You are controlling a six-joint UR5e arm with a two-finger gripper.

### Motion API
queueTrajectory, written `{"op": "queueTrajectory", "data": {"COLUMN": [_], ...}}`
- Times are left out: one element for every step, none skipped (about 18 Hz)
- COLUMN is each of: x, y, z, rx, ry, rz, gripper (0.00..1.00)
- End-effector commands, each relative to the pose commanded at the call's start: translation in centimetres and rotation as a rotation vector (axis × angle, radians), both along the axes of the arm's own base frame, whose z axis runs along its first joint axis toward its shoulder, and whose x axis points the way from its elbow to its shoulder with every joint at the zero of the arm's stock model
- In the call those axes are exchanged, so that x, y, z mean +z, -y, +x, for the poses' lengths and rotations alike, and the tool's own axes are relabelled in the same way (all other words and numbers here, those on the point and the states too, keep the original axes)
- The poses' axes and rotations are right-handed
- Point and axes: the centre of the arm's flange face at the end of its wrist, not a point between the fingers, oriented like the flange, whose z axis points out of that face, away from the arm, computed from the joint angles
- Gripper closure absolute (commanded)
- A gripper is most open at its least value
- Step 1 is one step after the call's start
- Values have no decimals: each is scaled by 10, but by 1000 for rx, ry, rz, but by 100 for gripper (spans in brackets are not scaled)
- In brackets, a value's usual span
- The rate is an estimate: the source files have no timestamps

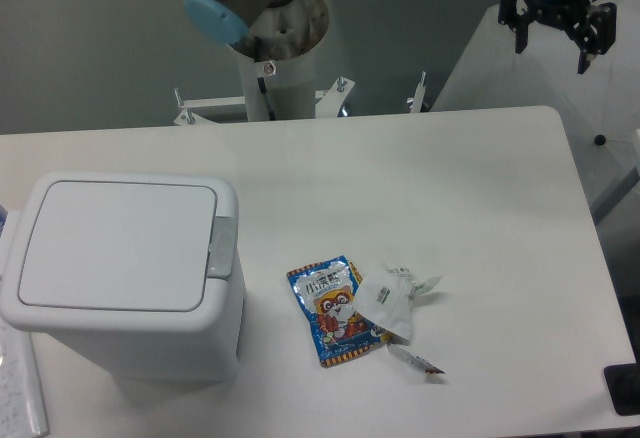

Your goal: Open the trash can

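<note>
The trash can (120, 273) sits at the lower left of the frame, on the left end of the white bench (430, 188). It is a boxy white bin with rounded corners, and its flat rectangular lid (115, 245) lies shut, flush with the rim. A small grey push tab (221, 247) shows on the rim at the lid's right edge, facing the middle of the bench.

The gripper (556, 36) hangs at the upper right of the frame, above the bench's far right corner and well apart from the trash can. It is dark, with a blue light glowing on its body, and its two fingers point downward with a clear gap between them, spread and holding nothing.

The arm's base column (262, 58) stands at the top centre of the frame, just behind the far edge of the bench, with a light blue cap (215, 16) on the joint there.

Near the middle of the bench, toward the lower part of the frame, lies a blue snack packet (332, 310) printed with a cartoon figure. Touching its right side is a crumpled white wrapper (392, 298), and just below that a small torn strip (416, 360). These bits of litter lie to the right of the trash can, apart from it.

A dark object (624, 390) pokes in at the lower right corner of the frame; I cannot tell what it is.
</note>
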Motion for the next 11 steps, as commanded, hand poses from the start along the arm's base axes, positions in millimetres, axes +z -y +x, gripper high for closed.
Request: {"op": "queueTrajectory", "data": {"x": [-1,-1,-1,0,-1,-3,-1,-2,-5,-6,-4], "y": [0,0,-1,-1,-1,-2,-4,-7,-12,-18,-28], "z": [-1,-2,-4,-4,-5,-6,-7,-6,-7,-6,-4], "rx": [-1,-2,-5,-5,4,32,86,154,218,268,304], "ry": [0,3,3,2,4,11,12,20,33,49,58], "rz": [0,1,5,6,7,21,42,72,110,153,194], "gripper": [0,0,0,0,0,0,0,0,0,0,0]}}
